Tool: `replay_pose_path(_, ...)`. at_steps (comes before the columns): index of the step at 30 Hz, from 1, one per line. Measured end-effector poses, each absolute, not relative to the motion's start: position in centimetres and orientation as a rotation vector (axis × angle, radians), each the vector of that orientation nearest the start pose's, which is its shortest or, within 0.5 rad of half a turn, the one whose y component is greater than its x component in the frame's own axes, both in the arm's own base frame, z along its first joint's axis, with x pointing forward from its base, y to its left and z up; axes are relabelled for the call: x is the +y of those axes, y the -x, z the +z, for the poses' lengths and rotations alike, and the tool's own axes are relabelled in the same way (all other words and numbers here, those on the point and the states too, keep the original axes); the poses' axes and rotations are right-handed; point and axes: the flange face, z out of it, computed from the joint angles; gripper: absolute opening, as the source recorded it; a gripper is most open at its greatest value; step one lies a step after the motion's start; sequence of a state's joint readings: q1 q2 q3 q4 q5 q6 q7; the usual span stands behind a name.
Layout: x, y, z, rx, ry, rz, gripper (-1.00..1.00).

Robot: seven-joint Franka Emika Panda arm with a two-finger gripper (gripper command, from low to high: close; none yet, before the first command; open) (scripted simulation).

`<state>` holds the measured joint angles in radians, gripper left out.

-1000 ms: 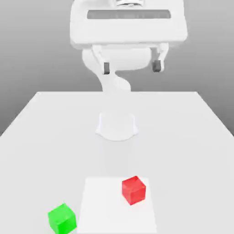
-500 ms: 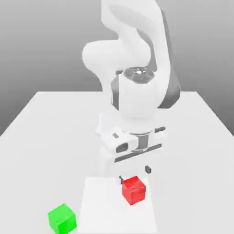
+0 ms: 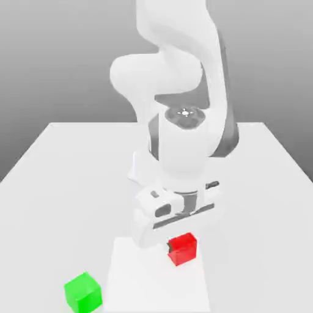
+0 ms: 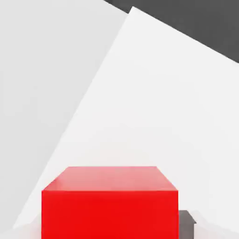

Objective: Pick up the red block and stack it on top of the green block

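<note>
Two small cubes sat on a white table [image 3: 55, 165] in front of a white robot arm [image 3: 177, 67]. One was the red block [image 3: 183, 248], which rested on a paler white square sheet [image 3: 131, 284] at the near middle of the table, close to that sheet's far right part in the exterior view. Its companion, the green block [image 3: 83, 291], stood on the bare table just off the sheet's left edge in the exterior view, nearer the camera and well apart from the red one.

Bent steeply downward from its round base [image 3: 139, 168] at the far middle of the table, the arm had its wrist and hand directly over the red block. The pincer [image 3: 181, 244] was low at the block, and the hand's body was just above the block's top, which showed almost whole in the exterior view. A dark fingertip [image 3: 169, 246] showed right against the block's left face in the exterior view. From the hand view, the red block [image 4: 110, 201] loomed very close, with a dark fingertip [image 4: 186, 223] just beside one of its lower edges. Whether the pincer was gripping the block or merely straddling it, I cannot tell.
</note>
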<state>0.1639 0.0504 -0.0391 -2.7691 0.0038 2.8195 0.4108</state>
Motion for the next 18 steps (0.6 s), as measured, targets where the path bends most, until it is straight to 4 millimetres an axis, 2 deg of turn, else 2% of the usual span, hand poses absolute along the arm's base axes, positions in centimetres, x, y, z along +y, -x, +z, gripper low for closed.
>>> replay_pose_path(2, 2.2, -39.8, 21.1, 0.538, 3.096, 0.003, -1.0)
replay_pose_path(7, -6.7, -44.6, 23.0, 0.771, 3.046, 0.007, -1.0)
replay_pose_path(10, -12.2, -46.7, 24.1, 0.883, 3.014, 0.003, -1.0)
replay_pose_path(12, -13.5, -47.2, 22.7, 0.906, 3.007, 0.0, -1.0)
replay_pose_path(14, -13.9, -47.3, 20.3, 0.912, 3.005, 0.001, -1.0)
replay_pose_path(15, -13.9, -47.2, 19.0, 0.914, 3.005, 0.001, 1.0)
replay_pose_path(18, -13.9, -47.2, 19.0, 0.914, 3.005, 0.001, 1.0)
